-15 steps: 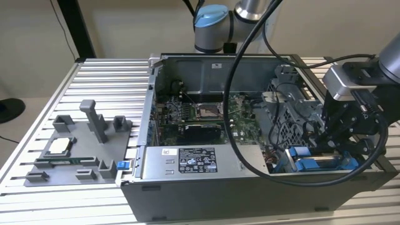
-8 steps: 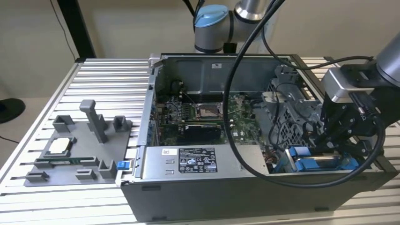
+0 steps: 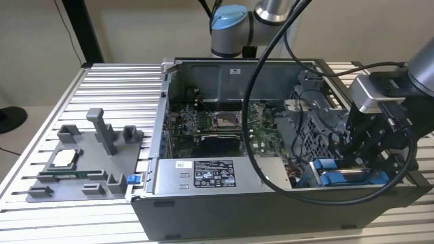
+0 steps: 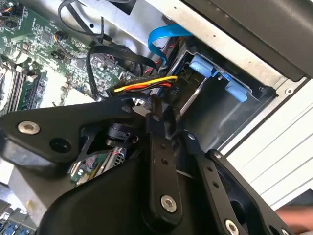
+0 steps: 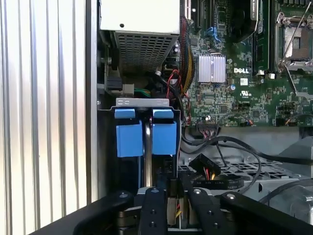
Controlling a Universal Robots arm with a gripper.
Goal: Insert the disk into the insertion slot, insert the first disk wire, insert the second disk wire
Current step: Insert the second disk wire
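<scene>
Standing on edge, disk [image 5: 146, 142] in insertion slot [image 5: 142, 103]

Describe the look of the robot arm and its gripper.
The arm has silver-grey tube segments and a joint with a light blue cap; black cables loop down from it. The gripper is matte black, built of flat linkage bars joined by silver screws, behind a silver-grey wrist block.

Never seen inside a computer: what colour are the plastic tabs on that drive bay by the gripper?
Bright blue, on the disk's carrier in the grey bay; clearest in the first wrist view.
</scene>
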